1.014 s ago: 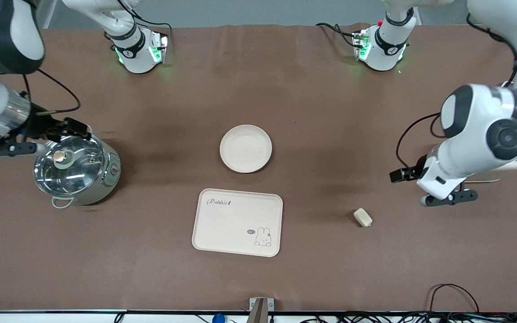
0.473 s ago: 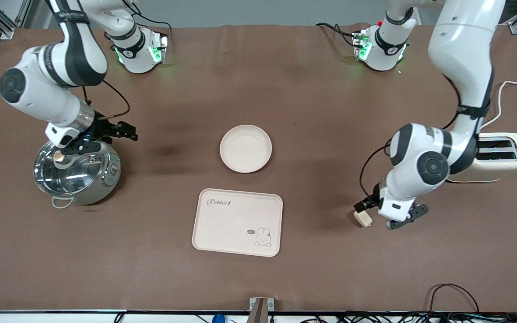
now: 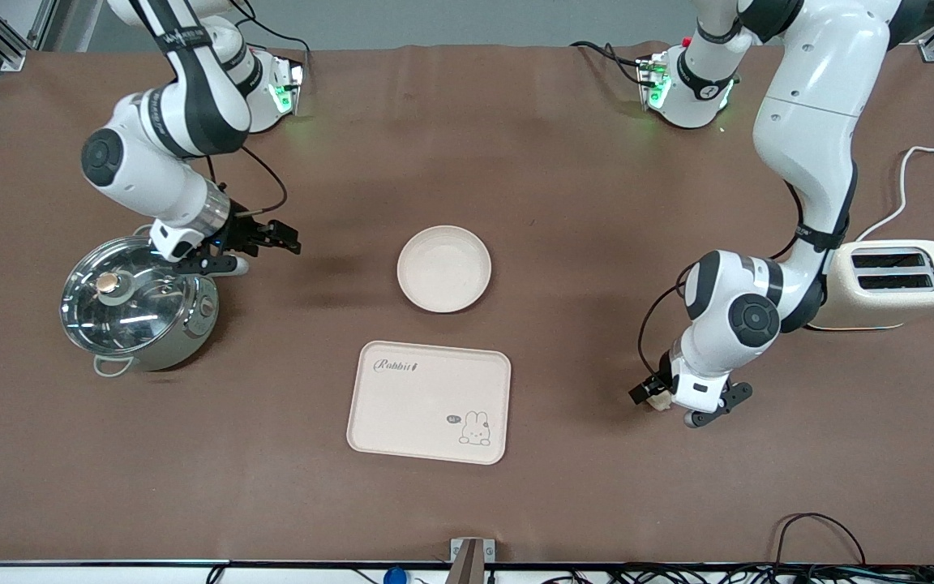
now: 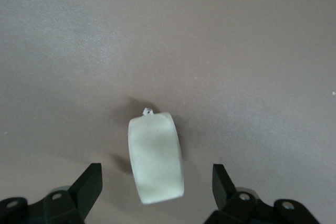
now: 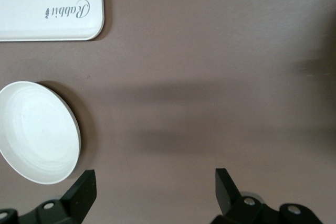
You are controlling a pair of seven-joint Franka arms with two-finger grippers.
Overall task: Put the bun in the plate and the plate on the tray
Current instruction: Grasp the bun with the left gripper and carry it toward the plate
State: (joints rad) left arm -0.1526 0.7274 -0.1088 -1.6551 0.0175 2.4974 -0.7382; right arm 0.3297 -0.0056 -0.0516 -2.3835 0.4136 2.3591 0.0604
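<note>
Brown matting covers the table in the front view, where the left gripper (image 3: 666, 401) is down at the bun (image 3: 661, 402), which lies toward the left arm's end, well apart from the empty plate (image 3: 444, 268) and the tray (image 3: 429, 402) nearer the camera. The left wrist view shows the fingers spread wide, the bun between them untouched; closing and lifting looks next. The right wrist view has the right gripper (image 5: 152, 192) spread and empty over bare matting beside the plate, still moving toward it.
</note>
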